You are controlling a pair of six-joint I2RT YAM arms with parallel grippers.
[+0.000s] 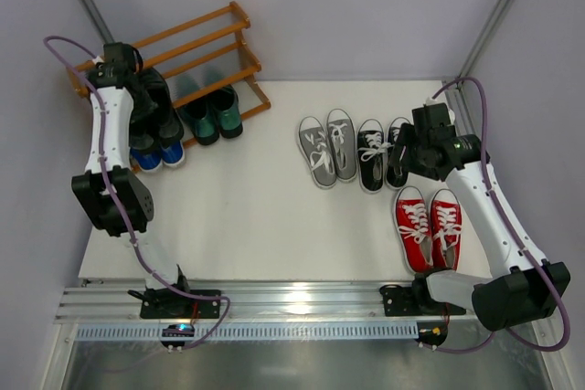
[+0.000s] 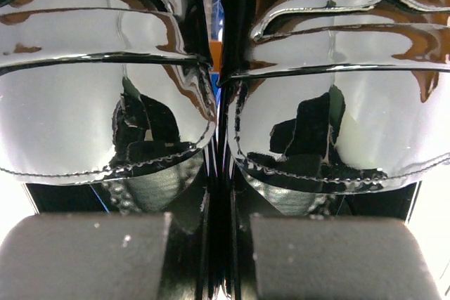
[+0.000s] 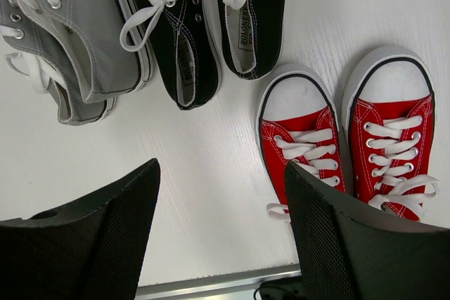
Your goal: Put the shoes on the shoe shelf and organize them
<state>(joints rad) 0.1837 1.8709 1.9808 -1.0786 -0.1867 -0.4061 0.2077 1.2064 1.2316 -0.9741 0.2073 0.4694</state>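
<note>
- Left gripper (image 2: pixel 211 258) is up at the shoe shelf (image 1: pixel 203 28) in the far left corner, its fingers (image 2: pixel 84 258) pinching the black leather loafers (image 2: pixel 105 117) by their adjoining inner edges.
- In the wrist view the glossy pair sits side by side, toes touching.
- From above, the loafers hang over the shelf's left half, right above the blue sneakers (image 1: pixel 155 155), whose heels poke out at the near edge.
- Just to the right, the dark green loafers (image 1: pixel 212 114) sit on the lowest tier, toes pointing to the back.
- Over on the right, the right gripper (image 3: pixel 221 237) hovers with fingers spread wide and only bare white table (image 1: pixel 265 216) between them.
- Grey sneakers (image 1: pixel 327 148) and black-and-white lace-up sneakers (image 1: pixel 379 154) stand in a row on the table.
- Red sneakers (image 1: pixel 428 226) are just nearer, on the right.
</note>
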